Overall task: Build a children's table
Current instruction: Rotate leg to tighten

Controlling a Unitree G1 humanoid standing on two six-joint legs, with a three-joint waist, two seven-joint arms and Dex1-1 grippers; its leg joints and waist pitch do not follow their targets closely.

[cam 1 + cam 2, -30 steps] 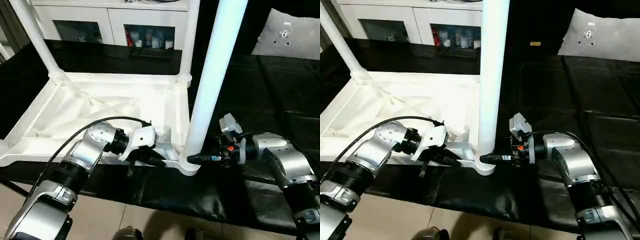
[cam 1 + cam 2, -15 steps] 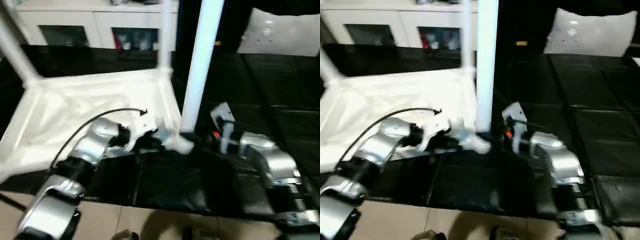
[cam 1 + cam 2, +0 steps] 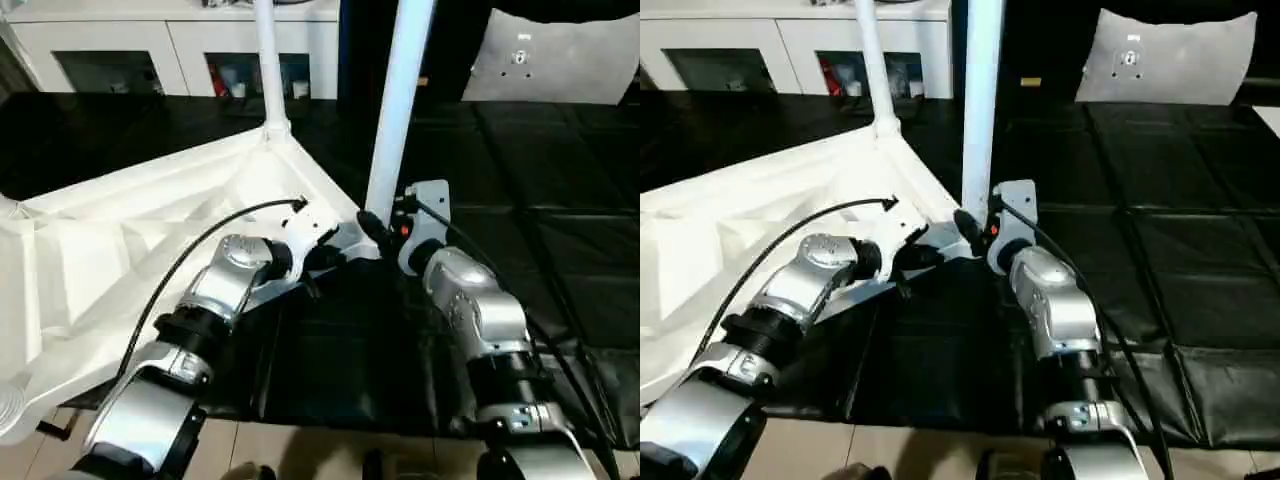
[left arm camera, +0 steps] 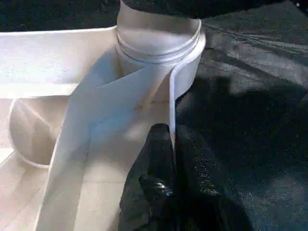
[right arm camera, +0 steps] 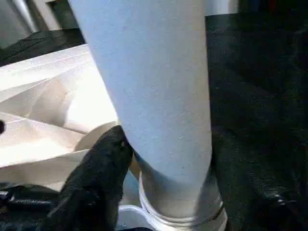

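The children's table lies upside down on a black mat, its white ribbed top [image 3: 120,250] turned diagonally to me. One leg [image 3: 400,110] stands upright in the near corner socket [image 4: 159,53], and a second leg [image 3: 265,60] rises from the far corner. My left gripper [image 3: 322,258] is shut on the thin rim of the top just beside that near socket, and this grip [image 4: 171,144] is seen close up in the left wrist view. My right gripper [image 3: 372,230] straddles the base of the near leg [image 5: 154,72] from the other side.
A white cabinet [image 3: 150,50] with glass doors stands behind the black mat [image 3: 560,200]. A pale cushion [image 3: 560,55] lies at the back right. Tiled floor [image 3: 300,450] shows at the mat's near edge. Another corner socket [image 3: 8,405] sits at the lower left.
The camera shifted. The table top has swung round, its near corner pushed away from me, both grippers going with it. The right forearm now points forward instead of leftward.
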